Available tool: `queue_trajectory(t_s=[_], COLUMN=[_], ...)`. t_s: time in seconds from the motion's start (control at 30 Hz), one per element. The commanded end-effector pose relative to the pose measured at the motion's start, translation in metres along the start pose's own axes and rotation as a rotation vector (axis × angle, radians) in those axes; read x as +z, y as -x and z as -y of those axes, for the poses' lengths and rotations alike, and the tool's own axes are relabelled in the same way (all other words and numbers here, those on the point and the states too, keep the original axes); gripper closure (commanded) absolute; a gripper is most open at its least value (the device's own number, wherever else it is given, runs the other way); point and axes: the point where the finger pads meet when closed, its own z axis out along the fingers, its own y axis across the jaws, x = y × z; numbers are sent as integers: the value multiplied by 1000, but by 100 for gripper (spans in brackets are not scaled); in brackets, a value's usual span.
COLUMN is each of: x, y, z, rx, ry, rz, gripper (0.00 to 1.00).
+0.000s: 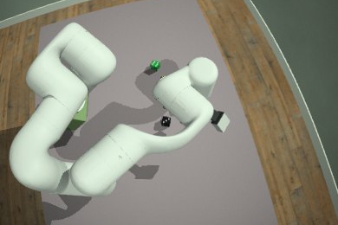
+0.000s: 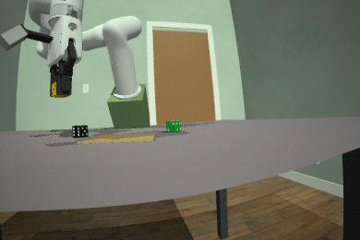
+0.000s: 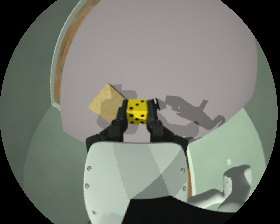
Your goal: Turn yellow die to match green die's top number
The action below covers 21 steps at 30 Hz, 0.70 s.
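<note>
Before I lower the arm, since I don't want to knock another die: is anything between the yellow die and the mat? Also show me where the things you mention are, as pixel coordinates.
Nothing visible stands between the yellow die (image 2: 54,89) (image 3: 137,111), held up in the claw (image 2: 61,86) (image 3: 137,106), and the tan mat (image 2: 117,138) (image 3: 105,103).
</note>
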Motion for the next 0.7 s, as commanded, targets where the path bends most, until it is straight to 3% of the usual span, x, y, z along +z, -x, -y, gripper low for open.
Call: queue_trajectory(t_s=[0.0,0.2,0.27,0.53,0.57,0.67], x=[-5,-5,-4,-4,-4,-5], y=[0,1,17,35,48,55], z=[-1,1,22,41,54,61], rx=[1,-9,-174,-330,-446,-504], ry=[2,2,7,8,8,8], rz=[2,2,9,13,13,13], gripper=[73,73,73,73,73,73])
